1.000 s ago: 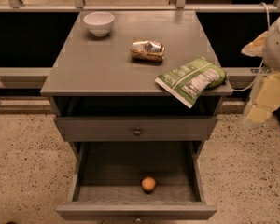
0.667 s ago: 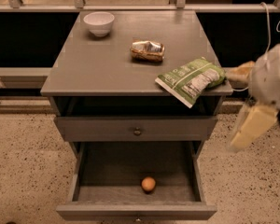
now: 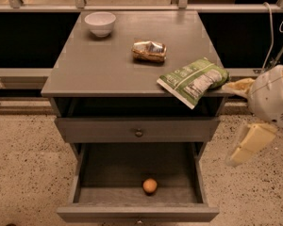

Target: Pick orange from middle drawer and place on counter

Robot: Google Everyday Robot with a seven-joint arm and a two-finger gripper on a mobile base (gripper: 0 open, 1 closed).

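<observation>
The orange (image 3: 150, 186) lies on the floor of the open middle drawer (image 3: 85, 171), near its front panel and about the middle. The counter (image 3: 108, 62) is the grey top of the cabinet. My gripper (image 3: 229, 123) is at the right of the cabinet, level with the counter's edge and the closed drawer, well above and to the right of the orange. Its two cream fingers (image 3: 247, 145) are spread wide apart with nothing between them.
On the counter stand a white bowl (image 3: 100, 23) at the back left, a golden snack packet (image 3: 149, 51) in the middle and a green chip bag (image 3: 193, 80) overhanging the front right edge. The closed drawer with a knob (image 3: 138, 133) sits above the open one. Speckled floor surrounds the cabinet.
My arm has come down and to the left, closer to the cabinet's right side. The orange and the counter items have not moved.
</observation>
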